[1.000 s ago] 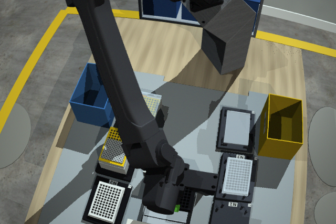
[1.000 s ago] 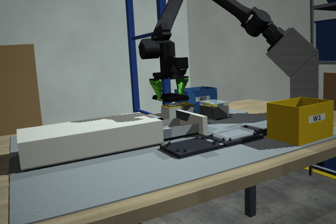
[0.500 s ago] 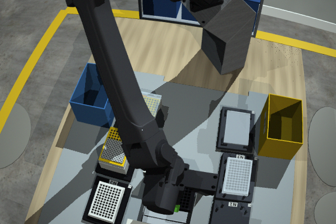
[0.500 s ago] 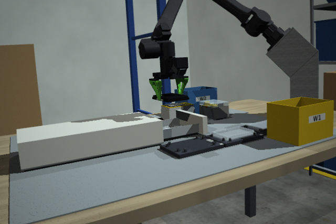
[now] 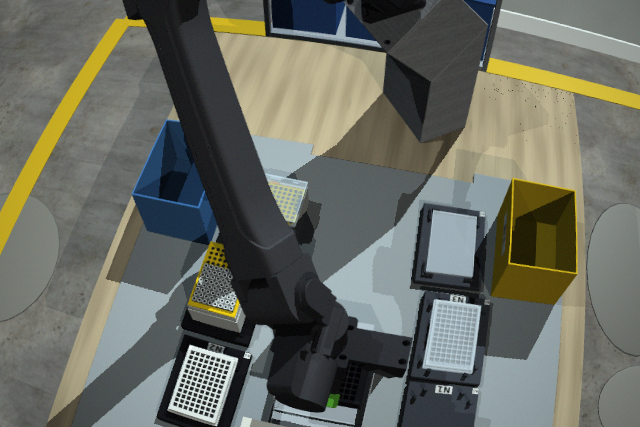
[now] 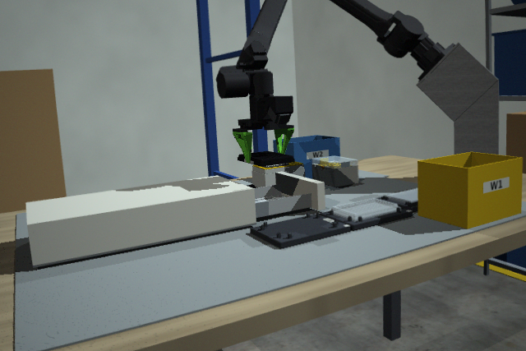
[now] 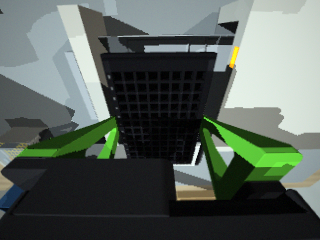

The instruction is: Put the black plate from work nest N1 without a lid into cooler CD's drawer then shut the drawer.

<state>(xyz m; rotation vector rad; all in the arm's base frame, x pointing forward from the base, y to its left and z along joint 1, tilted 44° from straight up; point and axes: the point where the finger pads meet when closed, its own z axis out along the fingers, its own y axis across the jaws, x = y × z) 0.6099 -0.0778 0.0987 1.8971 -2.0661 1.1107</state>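
Note:
My gripper (image 6: pixel 263 145) with green fingers is shut on the black plate (image 6: pixel 271 156), gripping its two long sides. The plate is level, wells up, and without a lid. In the wrist view the black plate (image 7: pixel 160 107) hangs between the fingers over the open drawer (image 7: pixel 165 45) of the cooler CD (image 6: pixel 140 211). The drawer (image 6: pixel 288 196) sticks out toward the arm's base, and the plate is a little above it. The amber lamp (image 7: pixel 233 56) is lit. The work nest N1 (image 5: pixel 439 404) is empty. In the top view the arm hides most of the plate (image 5: pixel 354 381).
The yellow bin W1 (image 5: pixel 537 241) stands at the right and the blue bin W2 (image 5: pixel 173 189) at the left. A tip box (image 5: pixel 286 197), a yellow tube rack (image 5: pixel 217 282), a white plate (image 5: pixel 201 383), a clear plate (image 5: pixel 452 334) and a lidded plate (image 5: pixel 449 246) sit around the drawer.

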